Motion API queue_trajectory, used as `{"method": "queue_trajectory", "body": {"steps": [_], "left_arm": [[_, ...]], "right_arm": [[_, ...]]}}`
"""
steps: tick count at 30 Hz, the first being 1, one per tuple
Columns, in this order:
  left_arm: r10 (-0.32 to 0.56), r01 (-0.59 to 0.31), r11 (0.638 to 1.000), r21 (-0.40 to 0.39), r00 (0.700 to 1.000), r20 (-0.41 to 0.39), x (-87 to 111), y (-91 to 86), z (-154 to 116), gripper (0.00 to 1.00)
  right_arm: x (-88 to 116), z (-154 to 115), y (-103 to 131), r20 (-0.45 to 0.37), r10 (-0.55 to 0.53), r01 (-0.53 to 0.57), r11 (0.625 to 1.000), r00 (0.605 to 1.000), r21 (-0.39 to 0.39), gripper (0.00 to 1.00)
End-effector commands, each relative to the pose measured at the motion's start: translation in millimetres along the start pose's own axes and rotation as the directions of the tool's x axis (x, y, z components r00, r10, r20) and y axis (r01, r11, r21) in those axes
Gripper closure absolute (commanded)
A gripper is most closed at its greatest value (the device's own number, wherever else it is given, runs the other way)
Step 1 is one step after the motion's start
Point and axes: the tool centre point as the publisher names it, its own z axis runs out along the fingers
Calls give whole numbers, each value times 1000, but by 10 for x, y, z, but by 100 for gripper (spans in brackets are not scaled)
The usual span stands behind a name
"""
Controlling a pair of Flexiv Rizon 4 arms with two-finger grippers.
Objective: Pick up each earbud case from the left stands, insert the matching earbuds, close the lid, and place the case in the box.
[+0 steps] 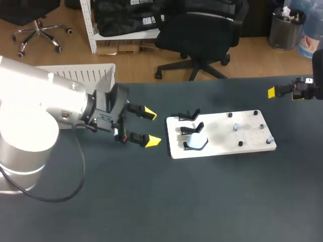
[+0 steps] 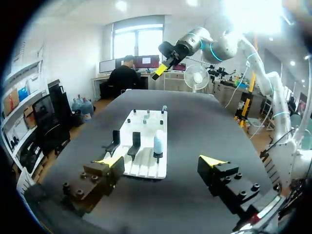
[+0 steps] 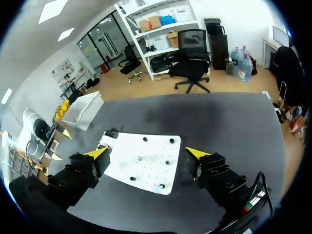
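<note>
Left gripper (image 1: 150, 127) spread wide just off flat white pegboard (image 1: 222, 135); right gripper (image 3: 146, 153) also spread, clear beyond its opposite end.

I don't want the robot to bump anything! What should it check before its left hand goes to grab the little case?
1. Left hand open: ok.
2. Case upright on the white board: ok.
3. Left hand facing the board, not touching it: ok.
4. Right hand open, away from the case: ok.
5. Case lid open or shut: cannot tell.
6. Box at the table's edge beside the left arm: ok.
</note>
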Motion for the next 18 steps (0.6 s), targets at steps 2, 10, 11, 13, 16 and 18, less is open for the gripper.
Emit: {"method": "queue_trajectory", "body": {"steps": [2,10,11,13,16,18], "left_arm": [[9,-9,1000,1,1000,17,84,76,328,0],[37,-39,998,39,997,69,87,65,493,23],[44,-47,998,50,997,67,97,54,524,11],[47,-51,997,58,996,70,112,43,570,11],[44,-49,996,71,996,72,111,46,654,10],[39,-45,996,79,997,73,107,58,714,16]], "right_arm": [[-4,-2,-1,-2,0,0,1000,1000,1,0],[-4,-2,-1,-2,0,0,1000,1000,1,0],[-4,-2,-1,-2,0,0,1000,1000,1,0],[-4,-2,-1,-2,0,0,1000,1000,1,0],[-4,-2,-1,-2,0,0,1000,1000,1,0],[-4,-2,-1,-2,0,0,1000,1000,1,0]]}}
